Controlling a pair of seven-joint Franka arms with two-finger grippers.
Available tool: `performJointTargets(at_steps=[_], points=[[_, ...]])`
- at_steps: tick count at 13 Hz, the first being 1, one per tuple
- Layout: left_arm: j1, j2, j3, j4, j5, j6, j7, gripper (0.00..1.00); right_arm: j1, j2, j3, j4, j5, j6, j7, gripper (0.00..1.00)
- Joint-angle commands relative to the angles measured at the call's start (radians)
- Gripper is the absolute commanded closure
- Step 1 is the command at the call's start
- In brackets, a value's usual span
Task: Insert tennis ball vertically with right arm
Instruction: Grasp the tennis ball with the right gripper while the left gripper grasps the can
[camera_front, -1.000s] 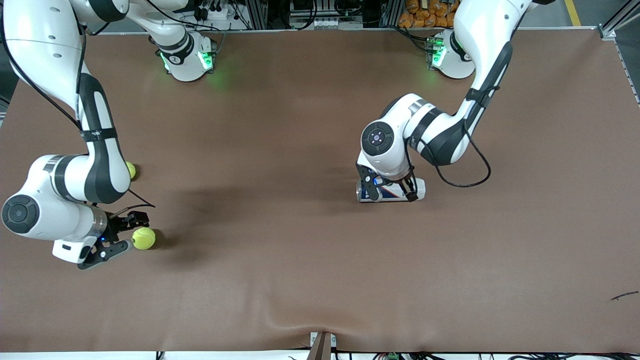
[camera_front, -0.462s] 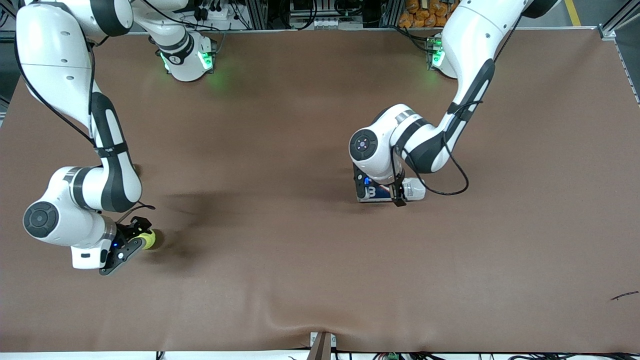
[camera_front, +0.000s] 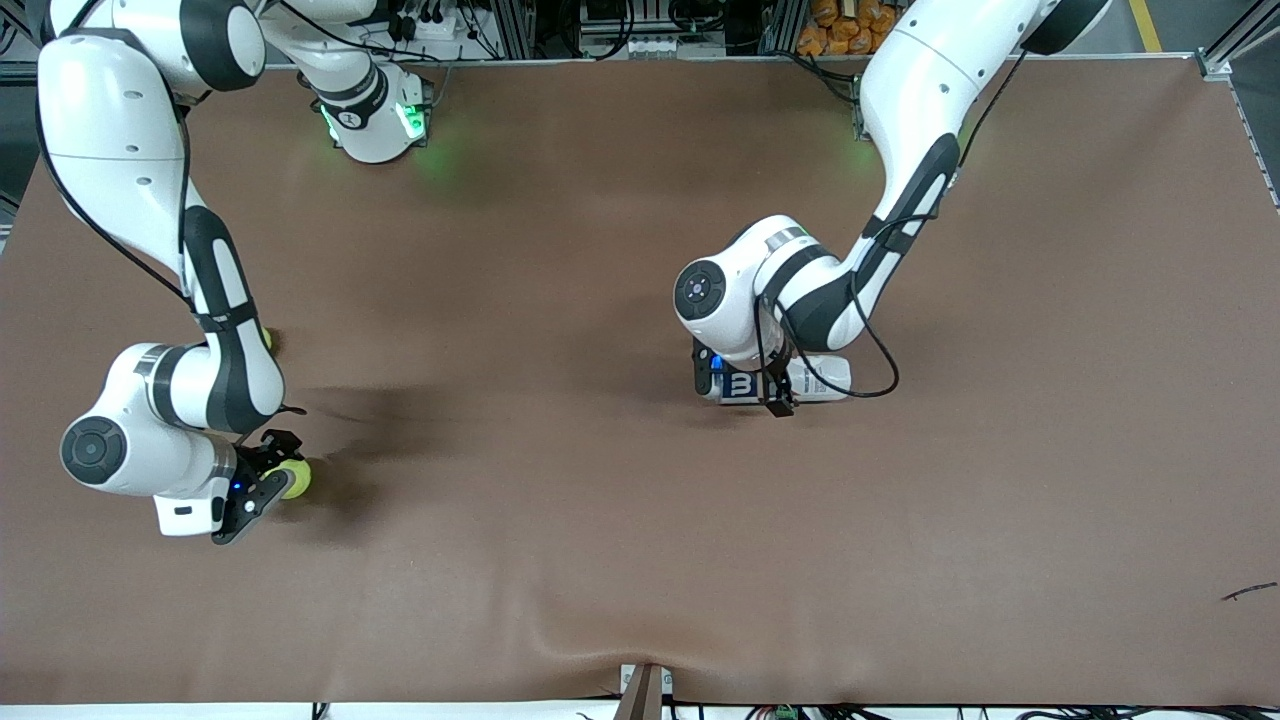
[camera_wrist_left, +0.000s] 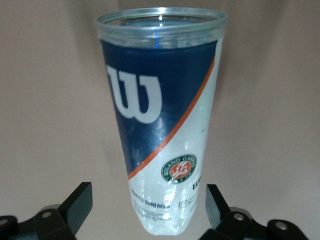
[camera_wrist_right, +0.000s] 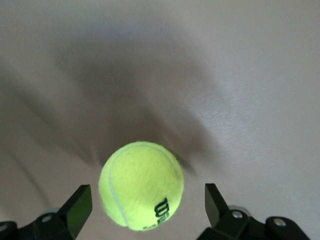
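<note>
A yellow-green tennis ball (camera_front: 297, 478) lies on the brown table toward the right arm's end. My right gripper (camera_front: 272, 482) is low at it and open. In the right wrist view the ball (camera_wrist_right: 141, 185) sits between the two fingers (camera_wrist_right: 80, 207), with gaps on both sides. A clear Wilson ball can (camera_front: 822, 378) with a blue label lies on its side mid-table. My left gripper (camera_front: 742, 385) hangs over it, open. In the left wrist view the can (camera_wrist_left: 160, 115) lies between the fingers (camera_wrist_left: 216, 205), its clear closed end nearest them and its open rim pointing away.
A second tennis ball (camera_front: 265, 338) peeks out from under the right arm, farther from the front camera than the first. The mat has a wrinkle near the front edge by a bracket (camera_front: 645, 688). A small dark scrap (camera_front: 1248, 592) lies toward the left arm's end.
My right gripper has slid in until its open fingers sit on both sides of the ball. My left gripper has shifted along the can toward the right arm's end, still open.
</note>
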Motion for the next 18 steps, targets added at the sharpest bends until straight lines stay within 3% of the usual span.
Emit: performJointTargets(at_steps=[1, 7, 11, 18], points=[[-0.017, 0.025, 0.011, 0.028, 0.018, -0.042, 0.015, 0.00, -0.012, 0.015, 0.010, 0.000, 0.011, 0.024, -0.061, 0.00], [-0.021, 0.051, 0.013, 0.031, 0.016, -0.065, 0.013, 0.00, -0.011, 0.018, 0.013, 0.000, 0.021, 0.027, -0.112, 0.00], [-0.021, 0.068, 0.014, 0.033, 0.018, -0.065, 0.013, 0.00, -0.012, 0.024, 0.013, 0.000, 0.160, 0.027, -0.231, 0.00], [-0.024, 0.099, 0.031, 0.062, 0.050, -0.065, 0.007, 0.00, -0.024, 0.028, 0.012, 0.000, 0.149, 0.024, -0.242, 0.00]])
